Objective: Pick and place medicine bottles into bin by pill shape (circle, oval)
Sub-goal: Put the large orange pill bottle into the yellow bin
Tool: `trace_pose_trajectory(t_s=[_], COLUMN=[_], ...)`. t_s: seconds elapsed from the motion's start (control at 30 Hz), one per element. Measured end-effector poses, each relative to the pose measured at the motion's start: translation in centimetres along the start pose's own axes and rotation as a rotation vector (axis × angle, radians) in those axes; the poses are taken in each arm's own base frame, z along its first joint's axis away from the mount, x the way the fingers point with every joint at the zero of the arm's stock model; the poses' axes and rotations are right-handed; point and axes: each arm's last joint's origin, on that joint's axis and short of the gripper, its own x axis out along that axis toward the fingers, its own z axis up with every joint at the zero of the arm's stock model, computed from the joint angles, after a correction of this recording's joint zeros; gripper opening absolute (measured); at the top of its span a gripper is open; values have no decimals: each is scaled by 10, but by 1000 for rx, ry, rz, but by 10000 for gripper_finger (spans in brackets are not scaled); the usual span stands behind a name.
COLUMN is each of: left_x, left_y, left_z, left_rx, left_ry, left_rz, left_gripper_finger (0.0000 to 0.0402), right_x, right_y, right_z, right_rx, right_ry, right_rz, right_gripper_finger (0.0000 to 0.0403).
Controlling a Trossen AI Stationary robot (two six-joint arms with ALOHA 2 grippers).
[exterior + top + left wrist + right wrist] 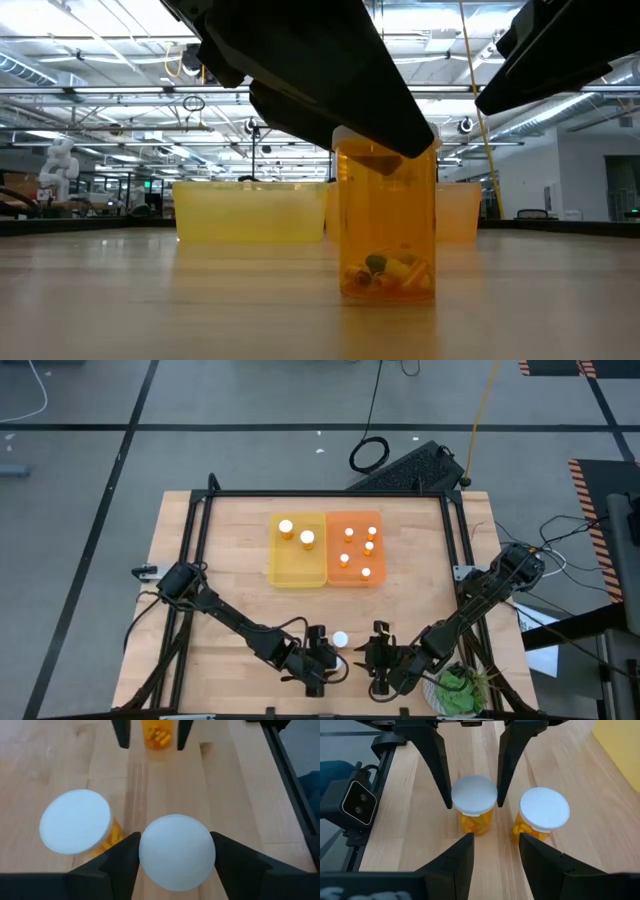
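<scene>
A medicine bottle [474, 795], amber with a white cap, stands on the wooden table near its front edge, and my left gripper [322, 660] is closing on it. A second bottle [544, 810] stands free on its base close beside it, its cap showing in the high view [340, 639]. My right gripper [495, 840] faces both bottles from the table's right, open, with bare wood between its fingers. In the left wrist view a third bottle [159, 735] shows in line with the right gripper's fingers; whether it stands between them I cannot tell. My left gripper is closing its two fingers on the bottle at its white cap [456, 800], one on the near side and one on the far side. The fingers come slanting down from above. The bottle [385, 225] stands upright with its base on the table.
At the table's far middle stand a yellow bin [275, 560] with two bottles and an orange bin [380, 550] with several. A dark frame [320, 493] rims the table. A green object [460, 690] lies at the near right corner.
</scene>
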Motion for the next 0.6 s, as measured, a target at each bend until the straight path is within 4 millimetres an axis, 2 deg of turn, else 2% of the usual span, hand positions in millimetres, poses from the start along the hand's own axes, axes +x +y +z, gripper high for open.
trace_pose_trajectory(t_s=[0.27, 0.5, 0.6], left_x=[-1, -9, -18], left_y=[-1, -4, -3], left_z=[3, 17, 26], left_rx=[15, 59, 78], left_ry=[-1, 16, 33], left_rz=[-16, -11, -6], left_gripper_finger=[225, 226, 225], right_x=[0, 0, 0], right_y=[0, 0, 0], right_z=[0, 0, 0], right_rx=[-2, -11, -25], right_ry=[0, 0, 0], right_rz=[0, 0, 0], right_gripper_finger=[148, 148, 148])
